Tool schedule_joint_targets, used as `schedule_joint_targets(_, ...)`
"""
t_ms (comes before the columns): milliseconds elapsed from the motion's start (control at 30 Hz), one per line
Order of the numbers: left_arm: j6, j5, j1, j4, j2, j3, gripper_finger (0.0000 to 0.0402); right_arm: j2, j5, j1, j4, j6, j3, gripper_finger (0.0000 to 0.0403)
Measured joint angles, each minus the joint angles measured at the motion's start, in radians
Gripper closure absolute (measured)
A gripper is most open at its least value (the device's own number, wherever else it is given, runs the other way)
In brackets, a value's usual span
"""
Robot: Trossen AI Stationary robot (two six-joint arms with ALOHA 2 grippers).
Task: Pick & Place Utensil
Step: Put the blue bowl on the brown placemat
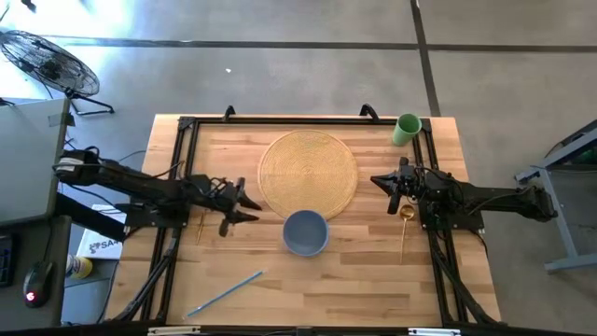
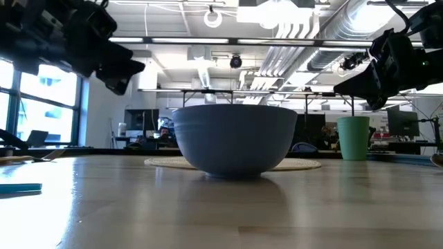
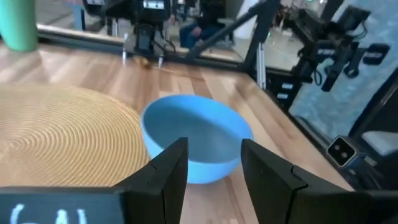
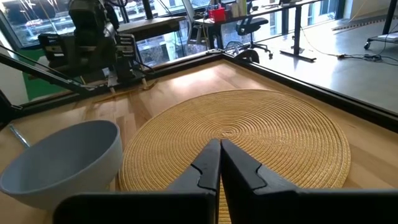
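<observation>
Though partly legible, box [image 1: 96,245] lettering "SA".

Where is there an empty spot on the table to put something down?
The round woven mat has nothing on it. There is bare wood between the blue bowl and the blue straw, and along the near edge. It gets crowded by the gold spoon under the right gripper, and around the left gripper.

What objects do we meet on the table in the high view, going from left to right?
Blue straw → left gripper → blue bowl → right gripper → gold spoon. The round woven mat and the green cup overlap others in the order, so both are omitted.
</observation>
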Motion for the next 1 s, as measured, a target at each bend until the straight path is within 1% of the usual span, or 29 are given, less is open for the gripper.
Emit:
schedule_joint_targets(133,0.027,0.011,-0.011,-0.009,0.108,0.066,0.0254,0.0,0.0,0.0,0.001,0.0,0.0,0.04)
schedule_joint_targets(233,0.099,0.018,-0.058,-0.015,0.193,0.128,0.0254,0.0,0.0,0.0,0.001,0.0,0.0,0.0402)
schedule_joint_targets(367,0.169,0.0,-0.122,-0.031,0.313,0.226,0.0254,0.0,0.0,0.0,0.001,0.0,0.0,0.04)
schedule_joint_targets(433,0.177,0.001,-0.137,-0.086,0.37,0.289,0.0253,0.0,0.0,0.0,0.002,0.0,0.0,0.0398)
schedule_joint_targets(500,0.187,0.0,-0.137,-0.189,0.419,0.364,0.0243,0.0,0.0,0.0,0.002,0.0,0.0,0.0396)
schedule_joint_targets(633,0.247,-0.042,-0.135,-0.356,0.51,0.528,0.0199,0.0,0.0,0.0,0.002,0.0,0.0,0.0396)
schedule_joint_targets(700,0.31,-0.046,-0.135,-0.441,0.541,0.6,0.018,0.0,0.0,0.0,0.002,0.0,0.0,0.0396)
schedule_joint_targets(767,0.366,-0.041,-0.135,-0.486,0.573,0.668,0.0169,0.0,0.0,0.0,0.002,0.0,0.0,0.0396)
schedule_joint_targets(900,0.408,-0.011,-0.135,-0.572,0.594,0.757,0.0166,-0.001,0.0,0.0,0.001,0.0,0.0,0.0395)
schedule_joint_targets(1000,0.398,0.0,-0.135,-0.597,0.597,0.775,0.0166,0.001,0.0,0.0,0.002,0.0,0.0,0.0394)
